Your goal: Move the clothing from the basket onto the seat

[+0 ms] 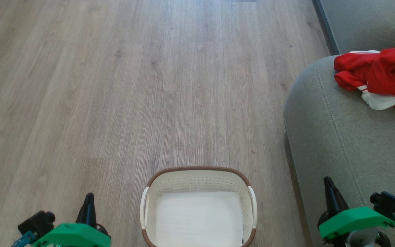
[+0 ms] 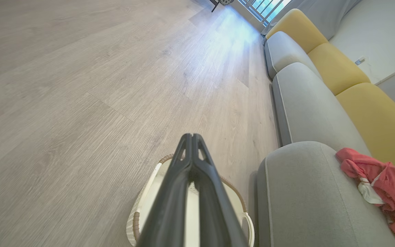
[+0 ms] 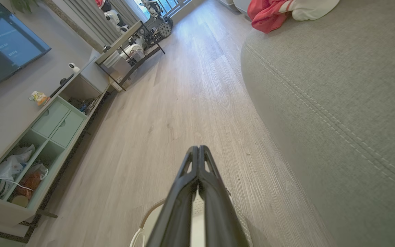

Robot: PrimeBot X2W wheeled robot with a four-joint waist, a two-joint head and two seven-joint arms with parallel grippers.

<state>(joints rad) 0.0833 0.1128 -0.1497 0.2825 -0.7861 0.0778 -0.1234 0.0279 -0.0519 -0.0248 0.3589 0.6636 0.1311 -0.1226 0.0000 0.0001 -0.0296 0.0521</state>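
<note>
1. At the lower left of the head view, my left end effector [image 1: 88,203] hangs above the wooden floor [image 1: 115,85]. In the left wrist view its two dark fingers [image 2: 183,161] meet at the tips, pressed together with nothing between them.
2. The floor runs pale grey-brown up the head view, with bare planks between my left end effector and the basket.
3. The basket [image 1: 197,169] stands on the floor at the bottom middle, between my two end effectors and apart from both. Its brown woven rim rings cream perforated walls, with a white handle on each side. The flat white liner [image 1: 199,216] lies inside it, and I see no red fabric on it. In the left wrist view the basket [image 2: 166,159] sits just beside the rounded end of the seat [image 2: 303,192].
4. My right end effector [image 1: 327,183] hangs at the lower right, in front of the near edge of the seat [image 1: 348,137]. In the right wrist view its fingers [image 3: 190,164] are closed tip to tip, holding nothing, with the rim of the basket [image 3: 149,210] under them.
5. The seat is a large grey-green cushion with a rounded corner and lines of pale stitching, filling the right side of the head view.
6. The clothing [image 1: 382,73] lies in a crumpled red heap with white panels on top of the seat, at the far right, well apart from the basket and from both end effectors. The left wrist view shows it [image 2: 382,178] next to the yellow back cushion [image 2: 372,116].
</note>
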